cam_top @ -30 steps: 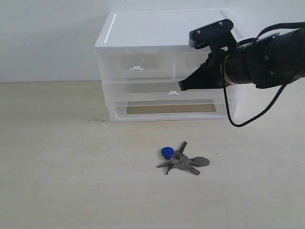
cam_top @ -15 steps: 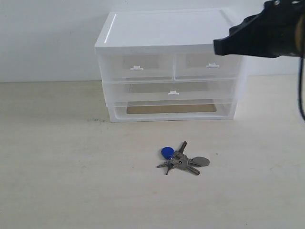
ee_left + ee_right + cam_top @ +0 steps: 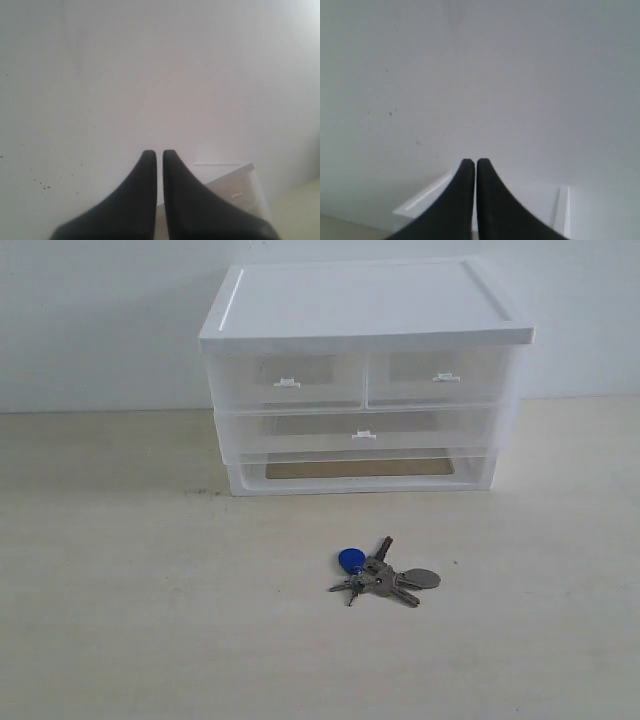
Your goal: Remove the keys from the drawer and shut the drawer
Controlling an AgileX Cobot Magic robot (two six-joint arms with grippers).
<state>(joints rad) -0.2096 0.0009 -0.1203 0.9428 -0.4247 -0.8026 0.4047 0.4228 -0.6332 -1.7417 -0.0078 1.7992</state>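
Observation:
The keys (image 3: pixel 380 574), silver-grey with a round blue fob and a grey oval tag, lie on the table in front of the drawer unit. The small right-hand drawer (image 3: pixel 440 377) is pushed in flush with its white tab handle showing. Neither arm appears in the exterior view. In the left wrist view my left gripper (image 3: pixel 159 154) is shut with nothing between its fingers, aimed at the white wall with the unit's corner (image 3: pixel 235 187) below. My right gripper (image 3: pixel 475 162) is shut too, empty, above the unit's white top (image 3: pixel 540 200).
The white drawer unit (image 3: pixel 360 305) stands at the back against the wall, with a left small drawer (image 3: pixel 287 380), a full-width drawer (image 3: pixel 363 432) and an open bottom slot. A beige tabletop (image 3: pixel 150 590) spreads around the keys.
The right arm, in front of the right-hand small drawer a second ago, rose up and to the right and has left the exterior view. The keys have not moved.

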